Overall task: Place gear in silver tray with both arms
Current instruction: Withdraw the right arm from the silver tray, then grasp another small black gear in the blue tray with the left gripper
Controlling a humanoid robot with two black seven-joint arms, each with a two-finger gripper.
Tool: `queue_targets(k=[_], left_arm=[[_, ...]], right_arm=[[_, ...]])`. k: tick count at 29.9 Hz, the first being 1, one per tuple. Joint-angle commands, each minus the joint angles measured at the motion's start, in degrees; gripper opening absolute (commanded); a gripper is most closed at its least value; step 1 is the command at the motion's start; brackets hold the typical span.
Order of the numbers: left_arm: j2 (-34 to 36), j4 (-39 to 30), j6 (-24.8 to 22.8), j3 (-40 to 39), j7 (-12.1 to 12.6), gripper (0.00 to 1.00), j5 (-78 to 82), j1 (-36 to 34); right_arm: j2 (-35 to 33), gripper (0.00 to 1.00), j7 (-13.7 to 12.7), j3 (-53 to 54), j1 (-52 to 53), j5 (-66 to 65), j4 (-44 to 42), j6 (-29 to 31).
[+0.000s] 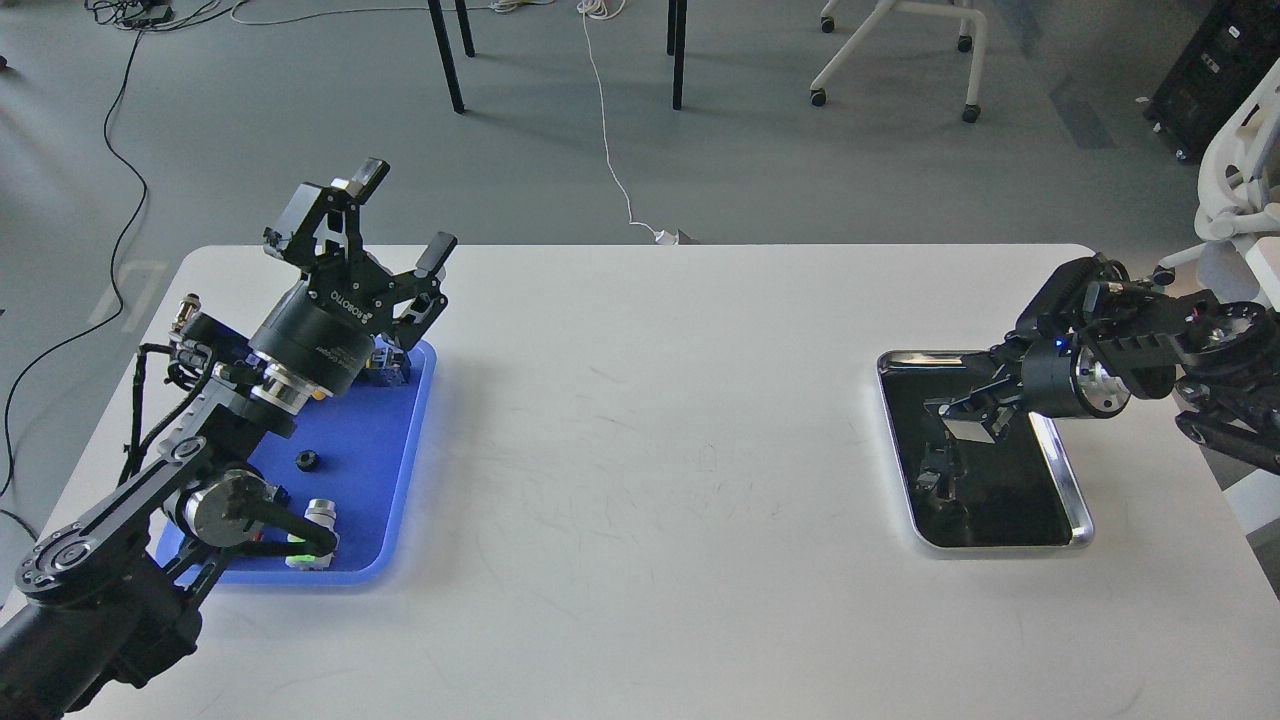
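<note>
A small black gear (307, 460) lies on the blue tray (375, 490) at the left. My left gripper (401, 216) is open and empty, raised above the far end of the blue tray and pointing up and away. The silver tray (1072, 495) lies at the right, and its dark bottom mirrors my arm. My right gripper (962, 412) hangs low over the far half of the silver tray, pointing left. It is dark against the tray, so its fingers cannot be told apart. I see no gear in it.
The blue tray also holds a silver cylindrical part with a green mark (316, 525) and a dark part (388, 368) at its far end. Table legs, a white cable and chair bases stand on the floor beyond the white table (650, 450).
</note>
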Motion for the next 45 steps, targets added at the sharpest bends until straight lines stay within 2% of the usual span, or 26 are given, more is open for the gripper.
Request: queue_targets(k=[1, 7, 11, 14, 19, 24, 27, 32, 39, 45], left_arm=[[0.57, 0.0, 0.01, 0.19, 0.0, 0.98, 0.52, 0.0], [4.16, -0.79, -0.34, 1.16, 0.0, 0.98, 6.39, -0.09], [8.56, -3.33, -1.3, 1.25, 0.0, 0.98, 20.79, 0.09], [11.81, -4.66, -1.66, 2.91, 0.0, 0.98, 31.6, -0.17], [21.29, -7.12, -1.31, 8.45, 0.0, 0.98, 54.97, -1.84], [28.59, -7.21, 0.0, 15.03, 0.0, 0.98, 81.07, -6.4], [30.71, -6.33, 1.68, 18.99, 0.0, 0.98, 90.15, -9.3], [30.19, -2.47, 2.56, 24.26, 0.0, 0.95, 90.19, -13.18], [26.59, 5.35, 2.82, 32.44, 0.0, 0.8, 90.19, -17.66], [24.92, 7.03, 3.35, 33.5, 0.0, 0.7, 90.19, -18.37]], right_arm=[[-1.04, 0.97, 0.0, 8.52, -1.83, 11.67, 3.62, 0.08], [0.53, 0.97, 0.0, 26.97, -12.81, 39.26, 8.11, 0.79], [6.23, 0.97, 0.0, 39.63, -22.47, 56.14, 9.08, 1.14], [9.14, 0.97, 0.0, 46.41, -27.32, 63.8, 9.16, 1.49], [11.35, 0.98, 0.0, 52.04, -31.37, 73.3, 9.25, 9.39], [11.26, 0.98, 0.0, 52.93, -32.34, 76.65, 9.16, 11.51], [11.17, 0.98, 0.0, 52.93, -32.78, 76.57, 9.25, 11.6], [11.08, 0.98, 0.0, 52.93, -32.87, 76.57, 9.34, 11.69], [10.56, 0.98, 0.0, 52.84, -32.87, 76.57, 10.04, 11.77], [10.38, 0.98, 0.0, 52.84, -32.87, 76.48, 10.22, 11.77]])
